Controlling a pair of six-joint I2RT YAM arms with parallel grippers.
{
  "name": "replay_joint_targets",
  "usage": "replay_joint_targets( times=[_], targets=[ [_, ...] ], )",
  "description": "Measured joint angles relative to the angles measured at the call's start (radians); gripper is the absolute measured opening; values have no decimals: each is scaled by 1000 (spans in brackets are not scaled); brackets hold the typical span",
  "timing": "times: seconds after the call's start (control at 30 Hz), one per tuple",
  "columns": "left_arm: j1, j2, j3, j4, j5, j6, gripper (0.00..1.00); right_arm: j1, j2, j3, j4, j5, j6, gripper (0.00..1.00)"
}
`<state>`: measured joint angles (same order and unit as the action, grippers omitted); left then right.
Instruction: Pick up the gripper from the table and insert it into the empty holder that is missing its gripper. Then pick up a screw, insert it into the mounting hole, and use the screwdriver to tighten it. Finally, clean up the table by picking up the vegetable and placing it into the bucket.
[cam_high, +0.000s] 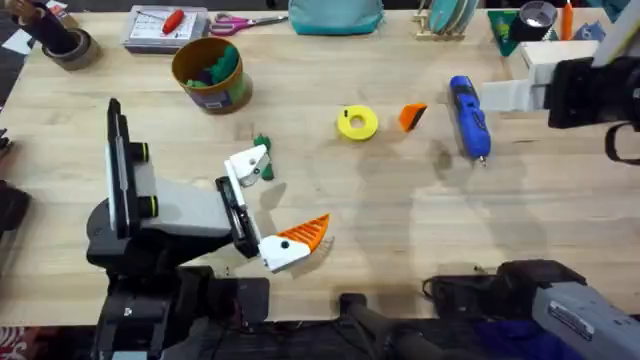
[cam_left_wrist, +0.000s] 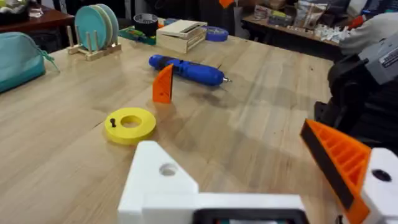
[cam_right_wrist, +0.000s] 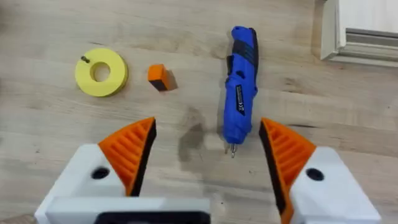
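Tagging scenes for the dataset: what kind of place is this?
Probably a robotics lab or workshop bench. A wooden table holds a blue powered screwdriver and a loose orange fingertip part, with tool boxes and scissors along the back and cluttered benches behind.

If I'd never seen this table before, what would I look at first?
Probably the bright blue screwdriver lying on the table toward the right, with the small orange fingertip part and a yellow ring beside it. Then the left gripper, open, with one orange pad and one bare white empty holder.
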<state>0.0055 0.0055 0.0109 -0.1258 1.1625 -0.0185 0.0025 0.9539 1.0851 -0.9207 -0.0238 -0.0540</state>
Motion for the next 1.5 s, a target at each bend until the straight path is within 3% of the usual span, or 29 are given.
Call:
replay_joint_targets(
  times=[0.63, 0.8, 0.97, 1.17, 1.5],
  targets=[
    [0, 0, 0, 0, 0, 0, 986, 31, 18, 9, -8, -34, -26, 996],
    [0, 0, 0, 0, 0, 0, 986, 119, 81, 93, -66, -45, -30, 996],
    [0, 0, 0, 0, 0, 0, 986, 200, 198, 252, -166, -46, -33, 996],
    [0, 0, 0, 0, 0, 0, 986, 242, 346, 398, -245, -48, -36, 996],
    [0, 0, 0, 0, 0, 0, 985, 246, 455, 420, -267, -36, -32, 996]
  ],
)
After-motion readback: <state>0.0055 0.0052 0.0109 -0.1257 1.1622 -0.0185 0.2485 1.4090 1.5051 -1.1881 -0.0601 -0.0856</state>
